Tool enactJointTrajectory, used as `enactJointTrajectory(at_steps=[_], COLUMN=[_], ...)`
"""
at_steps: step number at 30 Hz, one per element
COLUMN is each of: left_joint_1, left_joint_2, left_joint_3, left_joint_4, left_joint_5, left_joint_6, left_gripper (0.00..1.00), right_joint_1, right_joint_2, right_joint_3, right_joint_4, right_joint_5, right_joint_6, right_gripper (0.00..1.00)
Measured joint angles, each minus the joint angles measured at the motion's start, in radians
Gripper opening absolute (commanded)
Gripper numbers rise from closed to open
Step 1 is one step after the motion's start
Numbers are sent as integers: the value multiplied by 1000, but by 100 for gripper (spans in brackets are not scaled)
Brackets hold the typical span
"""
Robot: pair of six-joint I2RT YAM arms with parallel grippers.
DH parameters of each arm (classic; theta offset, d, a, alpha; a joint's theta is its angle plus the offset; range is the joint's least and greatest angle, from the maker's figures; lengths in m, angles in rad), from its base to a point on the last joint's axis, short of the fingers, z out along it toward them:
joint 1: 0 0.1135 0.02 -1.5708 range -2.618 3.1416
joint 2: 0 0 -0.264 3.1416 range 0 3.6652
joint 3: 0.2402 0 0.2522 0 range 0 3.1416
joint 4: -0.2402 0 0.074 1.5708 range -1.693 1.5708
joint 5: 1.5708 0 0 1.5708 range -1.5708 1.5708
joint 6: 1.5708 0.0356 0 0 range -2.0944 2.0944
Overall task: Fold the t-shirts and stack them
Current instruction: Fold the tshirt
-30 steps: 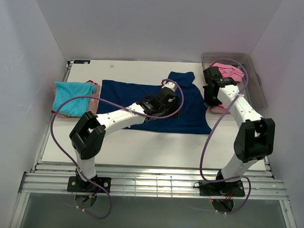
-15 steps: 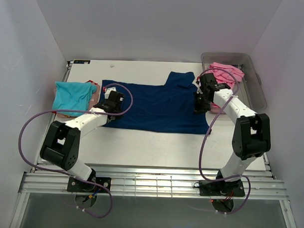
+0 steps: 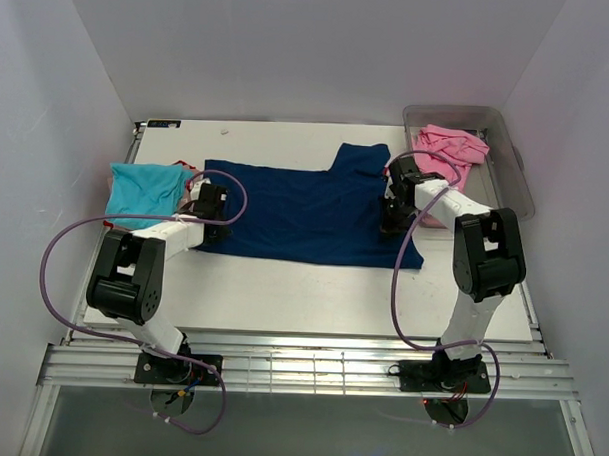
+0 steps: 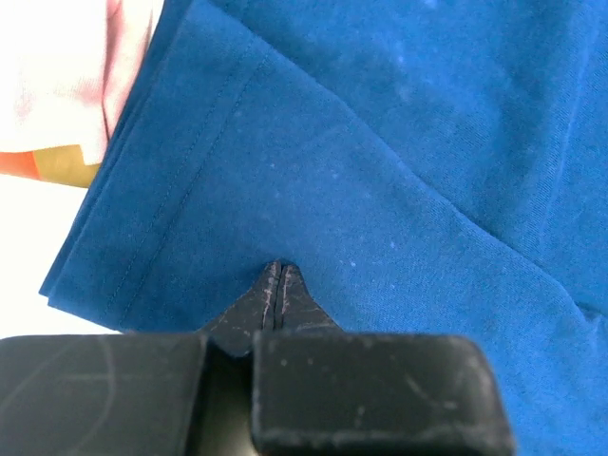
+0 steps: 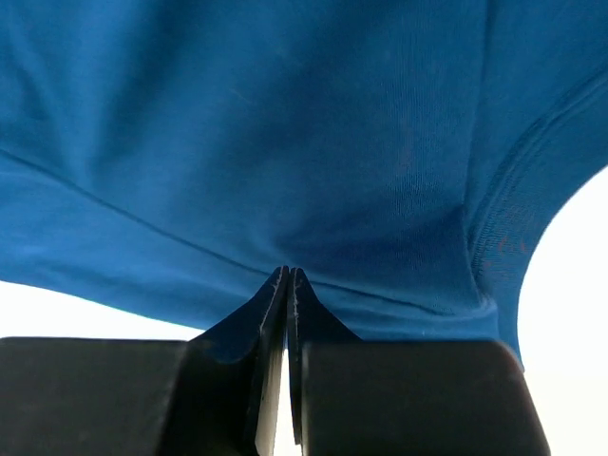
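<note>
— How did the left gripper stand?
— Its two fingers were pressed tip to tip with no gap, down on the navy t-shirt close to its stitched left hem. I could not tell whether a pinch of cloth sat between them.
— And the right gripper?
— Closed too, with the near edge of the navy t-shirt just under the tips. A crease ran across the cloth, and a curved, stitched edge lay off to one side.
— What did the wrist views give that the top one did not?
— The left wrist showed the hem lying in two layers at the corner. Just beyond that corner were a pale pink cloth and an orange scrap. From above, both sets of fingertips were hidden under the wrists.
— And the top view alone?
— The whole layout. The navy t-shirt lay spread flat across the middle of the table, with one part jutting toward the far side. The turquoise t-shirt lay just left of it. The pink t-shirt sat heaped in the clear tub, just right of it toward the far corner.
— Room to move?
— Bare tabletop ran along the near edge of the navy t-shirt, and a narrower bare strip along its far edge. To its left and right, the other shirts and the walls stood close.
</note>
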Motion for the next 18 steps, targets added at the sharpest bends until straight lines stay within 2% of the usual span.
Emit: enactJointTrajectory(at_steps=[10,18], left_joint_1=[6,6], left_joint_2=[-23,-154], left_joint_3=[-35,-127], left_joint_4=[14,-104], left_joint_5=[-16,-13], left_joint_6=[-75,-195], left_gripper=[0,0], right_joint_1=[5,8], right_joint_2=[16,-66], right_joint_3=[-87,-195], right_joint_4=[3,18], right_joint_5=[26,39], right_joint_6=[19,29], right_gripper=[8,8])
